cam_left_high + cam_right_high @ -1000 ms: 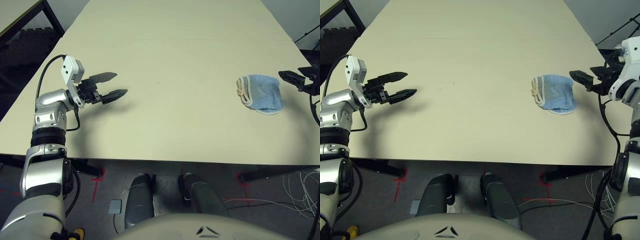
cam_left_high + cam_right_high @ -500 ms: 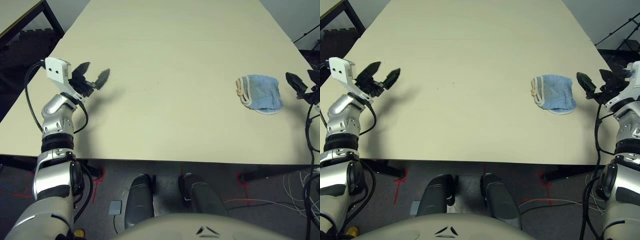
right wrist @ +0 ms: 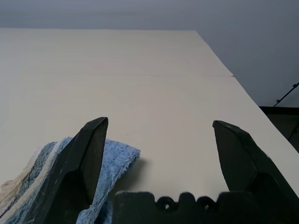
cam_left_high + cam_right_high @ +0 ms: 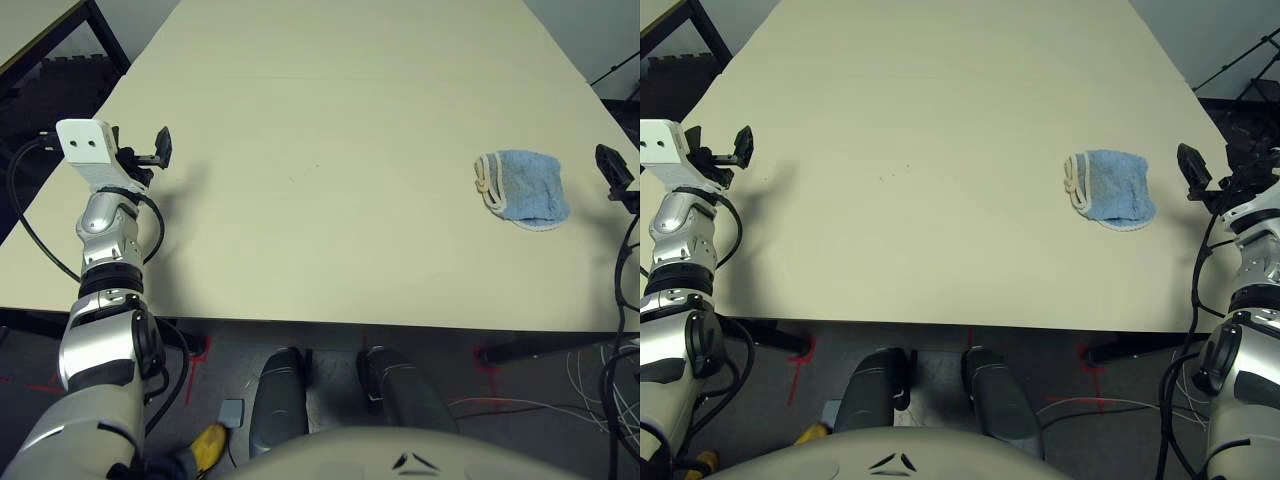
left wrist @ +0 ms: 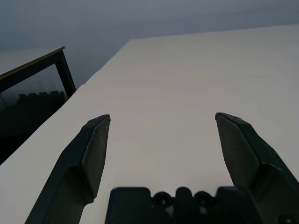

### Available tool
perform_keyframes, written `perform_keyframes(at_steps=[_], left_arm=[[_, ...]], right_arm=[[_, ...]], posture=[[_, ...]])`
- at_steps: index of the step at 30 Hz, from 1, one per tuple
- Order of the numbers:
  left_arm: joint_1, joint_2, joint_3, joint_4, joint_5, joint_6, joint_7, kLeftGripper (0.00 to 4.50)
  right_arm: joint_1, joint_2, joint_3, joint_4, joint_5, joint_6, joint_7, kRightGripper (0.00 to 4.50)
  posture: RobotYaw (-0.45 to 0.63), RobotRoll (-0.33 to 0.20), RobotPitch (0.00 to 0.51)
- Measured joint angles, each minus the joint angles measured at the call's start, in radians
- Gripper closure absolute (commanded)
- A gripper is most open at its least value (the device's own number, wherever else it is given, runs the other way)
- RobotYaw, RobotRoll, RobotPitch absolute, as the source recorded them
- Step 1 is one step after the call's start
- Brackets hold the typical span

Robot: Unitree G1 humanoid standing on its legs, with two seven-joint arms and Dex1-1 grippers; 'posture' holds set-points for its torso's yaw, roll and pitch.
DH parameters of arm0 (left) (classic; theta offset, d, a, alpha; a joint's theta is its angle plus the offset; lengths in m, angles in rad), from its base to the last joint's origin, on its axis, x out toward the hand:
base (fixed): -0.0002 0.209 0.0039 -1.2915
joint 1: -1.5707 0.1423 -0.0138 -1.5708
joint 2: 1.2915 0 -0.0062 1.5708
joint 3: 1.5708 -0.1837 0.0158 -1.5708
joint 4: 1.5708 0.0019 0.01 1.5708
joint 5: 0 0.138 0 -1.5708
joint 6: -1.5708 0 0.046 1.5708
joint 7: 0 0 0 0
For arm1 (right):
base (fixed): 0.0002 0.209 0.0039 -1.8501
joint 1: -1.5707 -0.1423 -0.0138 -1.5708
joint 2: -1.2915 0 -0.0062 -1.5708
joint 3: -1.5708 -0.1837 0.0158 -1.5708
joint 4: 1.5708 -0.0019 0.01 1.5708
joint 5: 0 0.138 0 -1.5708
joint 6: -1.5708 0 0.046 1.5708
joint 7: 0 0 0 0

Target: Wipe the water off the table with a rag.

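Rag (image 4: 524, 188) is lying folded on the table (image 4: 340, 120), right side, near the right edge, nothing touching it. Right gripper (image 4: 1212, 178) is hovering just beside the rag at the table's right edge, fingers spread wide and gripping nothing; its wrist view is showing the rag (image 3: 70, 182) just past one finger (image 3: 81, 163). Left gripper (image 4: 140, 152) is sitting over the table's left edge, well apart from the rag, fingers (image 5: 88, 154) also spread wide and empty; water isn't discernible beyond a faint speck or two mid-table.
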Motion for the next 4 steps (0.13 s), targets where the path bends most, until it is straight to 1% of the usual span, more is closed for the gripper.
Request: perform_keyframes(at_steps=[4], left_arm=[[-0.032,0.011,-0.011,0.035,0.015,-0.014,-0.002,0.00]], right_arm=[[0.003,0.022,0.000,0.000,0.003,-0.008,-0.013,0.03]], posture=[[-0.17,0.000,0.145]])
